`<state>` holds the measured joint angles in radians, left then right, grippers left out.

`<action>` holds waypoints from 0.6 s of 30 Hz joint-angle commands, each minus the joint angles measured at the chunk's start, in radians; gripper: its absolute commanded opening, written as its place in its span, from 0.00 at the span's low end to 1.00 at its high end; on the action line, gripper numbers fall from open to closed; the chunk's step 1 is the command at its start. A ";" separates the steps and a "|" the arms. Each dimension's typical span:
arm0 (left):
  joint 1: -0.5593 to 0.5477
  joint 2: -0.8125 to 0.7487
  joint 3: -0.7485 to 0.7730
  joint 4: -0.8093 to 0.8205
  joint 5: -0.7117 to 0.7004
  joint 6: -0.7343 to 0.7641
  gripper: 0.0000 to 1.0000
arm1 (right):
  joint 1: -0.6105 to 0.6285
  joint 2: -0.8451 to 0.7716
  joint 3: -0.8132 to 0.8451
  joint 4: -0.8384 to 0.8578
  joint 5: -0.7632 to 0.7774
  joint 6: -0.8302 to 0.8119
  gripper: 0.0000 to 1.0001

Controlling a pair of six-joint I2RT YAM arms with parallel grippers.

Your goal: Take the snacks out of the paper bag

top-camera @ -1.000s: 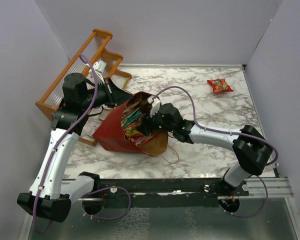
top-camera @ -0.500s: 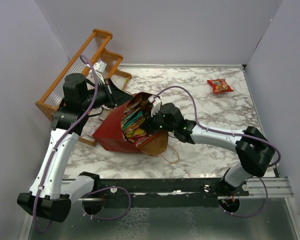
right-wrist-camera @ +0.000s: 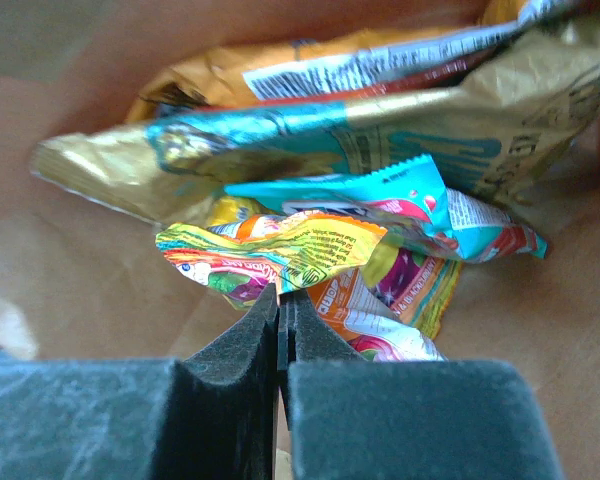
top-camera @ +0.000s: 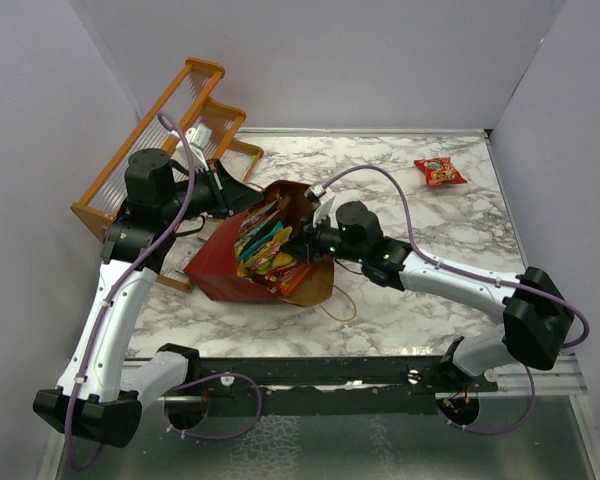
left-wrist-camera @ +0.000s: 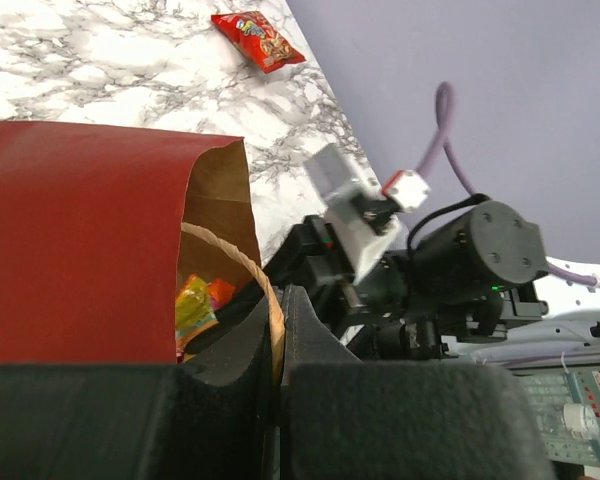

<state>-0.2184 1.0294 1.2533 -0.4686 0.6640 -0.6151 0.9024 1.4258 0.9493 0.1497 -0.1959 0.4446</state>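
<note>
Now the paper bag lies on its side on the marble bench, its mouth toward the right hand. That hand is inside the mouth, its two dark pads pressed narrow on the lower edge of a crumpled yellow-green packet. The packet carries cartoon print and fine lettering too creased to read. Just beyond it lies a teal packet with a saw-tooth seam. Below that, right of the fingertips, is an orange-and-white packet whose bold letters I cannot make out. Farther from the hand stretches a long gold and teal packet. Farthest back, against the brown kraft wall, rests the orange chip bag; its white label bears rows of black print too small to read. The left hand is closed on the twine handle at the bag's upper rim, with the cord running down between its fingers and the red outer wall just to its left. One red packet lies alone on the bench, well apart from both hands, its wording unreadable. A wooden rack stands beyond the left hand
</note>
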 commanded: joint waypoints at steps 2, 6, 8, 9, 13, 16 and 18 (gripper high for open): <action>-0.002 -0.020 0.017 -0.028 -0.019 0.020 0.00 | 0.004 0.026 0.051 0.006 0.003 0.027 0.01; -0.001 -0.023 0.017 -0.049 -0.036 0.034 0.00 | 0.004 -0.054 0.071 -0.058 0.011 0.031 0.01; -0.002 -0.026 0.013 -0.049 -0.043 0.030 0.00 | 0.004 -0.121 0.059 -0.071 0.027 0.040 0.01; -0.002 -0.026 0.015 -0.050 -0.048 0.026 0.00 | 0.004 -0.151 0.057 -0.086 0.040 0.045 0.01; -0.002 -0.026 0.025 -0.046 -0.058 0.017 0.00 | 0.004 -0.253 0.091 -0.171 0.085 0.049 0.01; -0.002 -0.020 0.041 -0.061 -0.062 0.025 0.00 | 0.004 -0.314 0.116 -0.235 0.143 0.045 0.01; -0.002 -0.018 0.047 -0.071 -0.065 0.030 0.00 | 0.004 -0.360 0.124 -0.267 0.186 0.035 0.01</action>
<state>-0.2184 1.0210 1.2606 -0.5152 0.6254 -0.6029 0.9024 1.1473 1.0256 -0.0437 -0.1219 0.4778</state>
